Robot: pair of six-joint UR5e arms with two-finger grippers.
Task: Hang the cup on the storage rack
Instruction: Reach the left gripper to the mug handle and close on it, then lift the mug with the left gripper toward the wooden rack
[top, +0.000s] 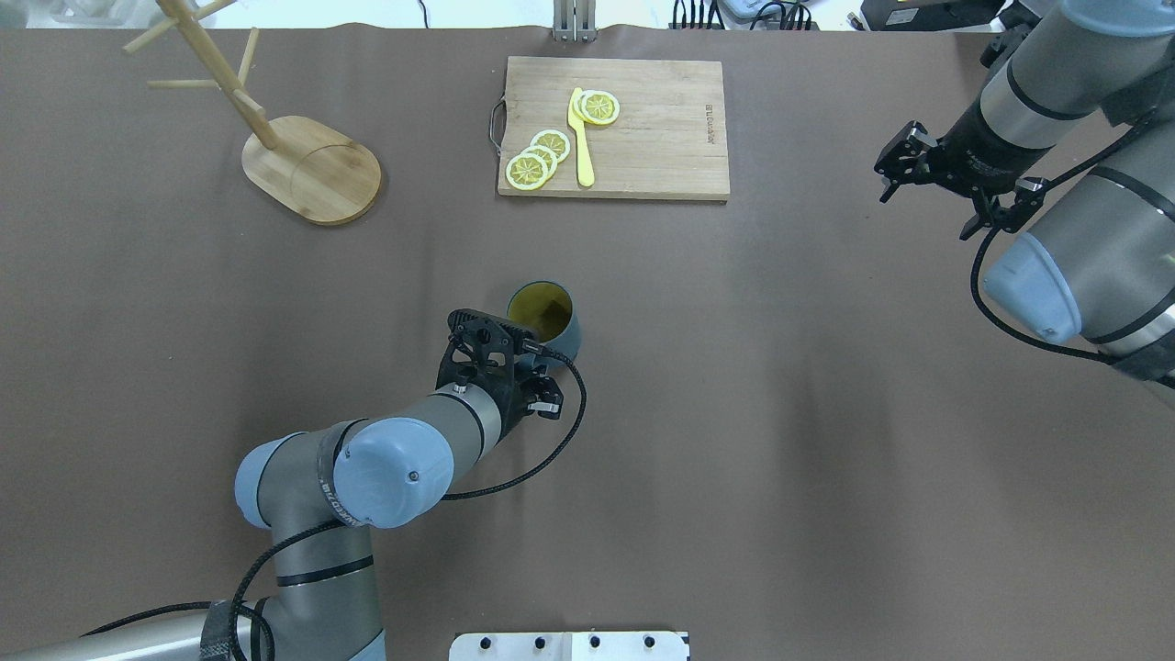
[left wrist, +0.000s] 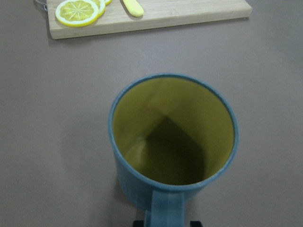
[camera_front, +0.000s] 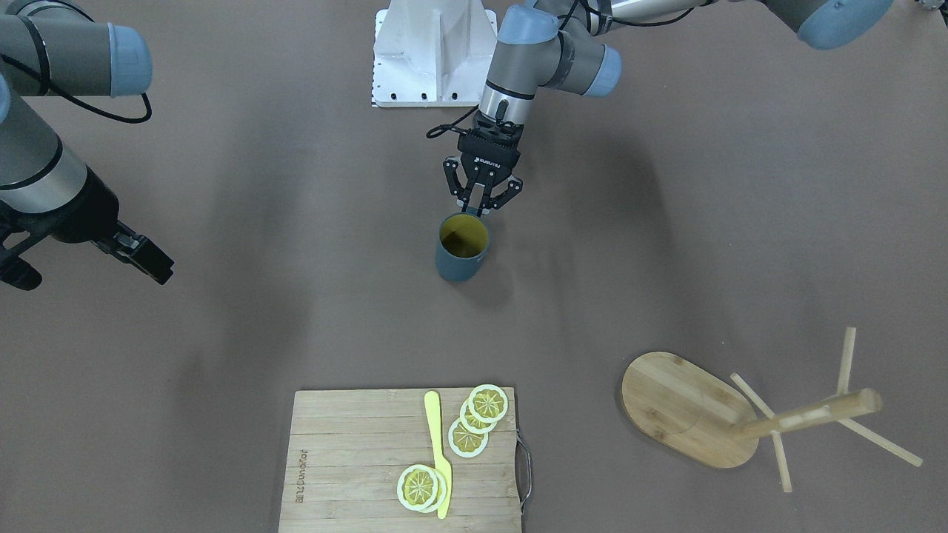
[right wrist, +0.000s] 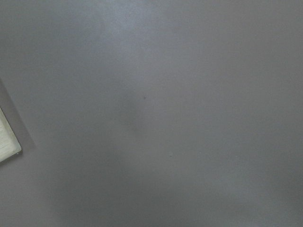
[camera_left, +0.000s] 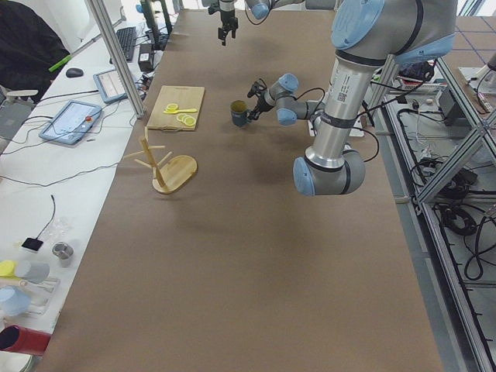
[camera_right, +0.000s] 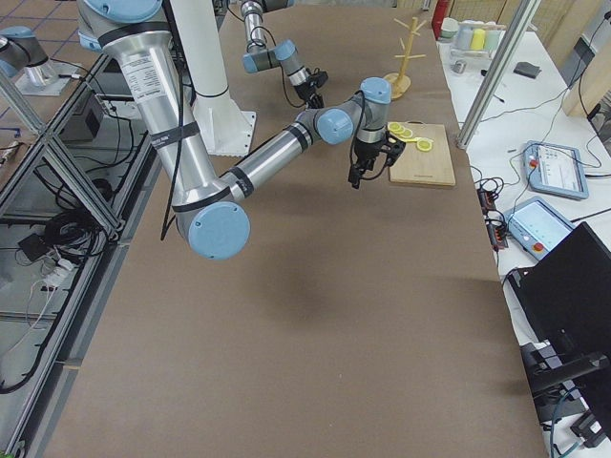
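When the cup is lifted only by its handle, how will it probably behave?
The cup looks stiff and glazed, perhaps ceramic, so it should not bend but might chip if knocked. Held only by the thin handle, it may tilt or swing between the jaws. Its inside looks empty, so it is probably fairly light.

Blue-grey cup (camera_front: 458, 268) — olive-yellow inside; pale wooden rack (camera_front: 678, 403).

Opposed cameras
Overhead, our cutting board (top: 661, 138) sits at 12 o'clock; front-facing, at 6; left wrist close over the cup (left wrist: 173, 137).
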